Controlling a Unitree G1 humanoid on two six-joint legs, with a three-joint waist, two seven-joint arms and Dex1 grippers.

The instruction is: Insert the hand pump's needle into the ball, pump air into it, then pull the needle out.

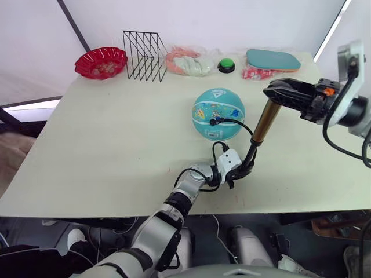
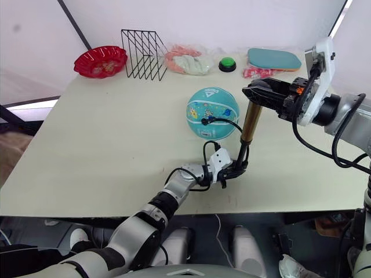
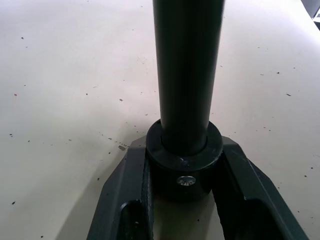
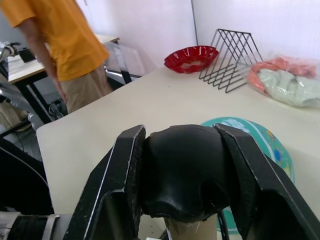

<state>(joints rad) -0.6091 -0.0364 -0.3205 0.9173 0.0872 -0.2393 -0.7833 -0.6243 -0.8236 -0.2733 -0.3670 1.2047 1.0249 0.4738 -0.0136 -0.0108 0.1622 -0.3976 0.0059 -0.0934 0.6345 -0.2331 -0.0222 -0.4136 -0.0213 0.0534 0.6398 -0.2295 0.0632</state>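
From my head, the bronze-gold hand pump [image 1: 266, 122] stands tilted on the pale table [image 1: 116, 145] beside the teal-blue printed ball [image 1: 218, 114], its thin black hose plugged into that ball. My left wrist shows my left gripper [image 3: 185, 200] clenched on the pump's black base. My right wrist shows my right gripper [image 4: 182, 175] clamping its black T-handle.

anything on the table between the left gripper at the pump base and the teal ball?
Just the thin black hose, arcing from the teal-blue ball towards the bronze-gold hand pump; below it bare table, seen in the left eye view. The left gripper clamps the pump's base.
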